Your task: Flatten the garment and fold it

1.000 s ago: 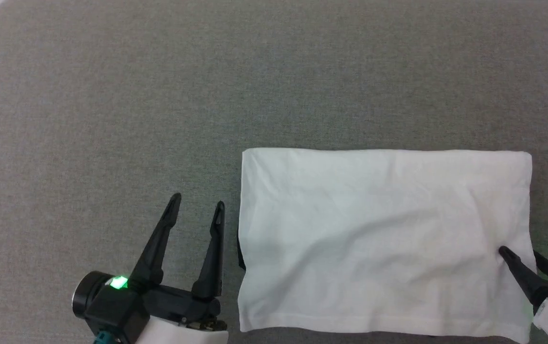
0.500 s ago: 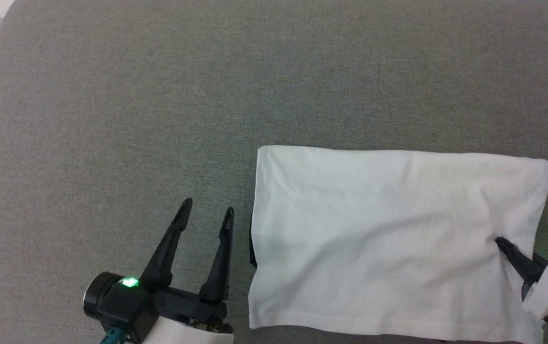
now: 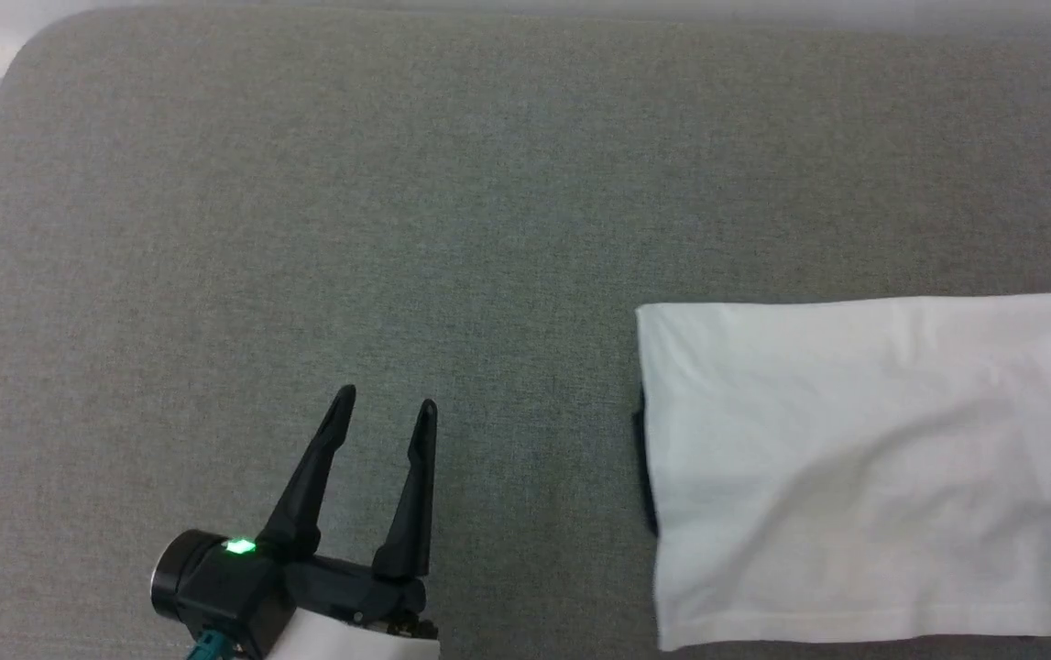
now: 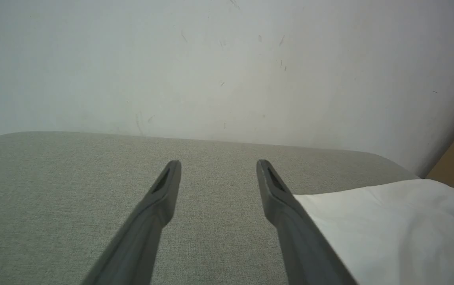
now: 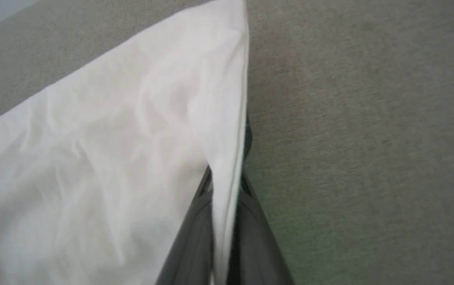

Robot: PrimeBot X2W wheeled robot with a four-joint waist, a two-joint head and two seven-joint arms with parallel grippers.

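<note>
The left gripper [image 3: 385, 403] hovers wide open and empty over the bare grey desk [image 3: 305, 229]. Well to its right lies the garment [image 3: 873, 467], a folded white rectangle with its long axis running sideways and open desk beyond it. The right gripper [image 5: 227, 178], nearer, is clamped on the garment's right-hand edge.

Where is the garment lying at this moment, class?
In the head view the garment lies at the lower right of the grey surface, right of the open left gripper; the right gripper pinches its edge.
</note>
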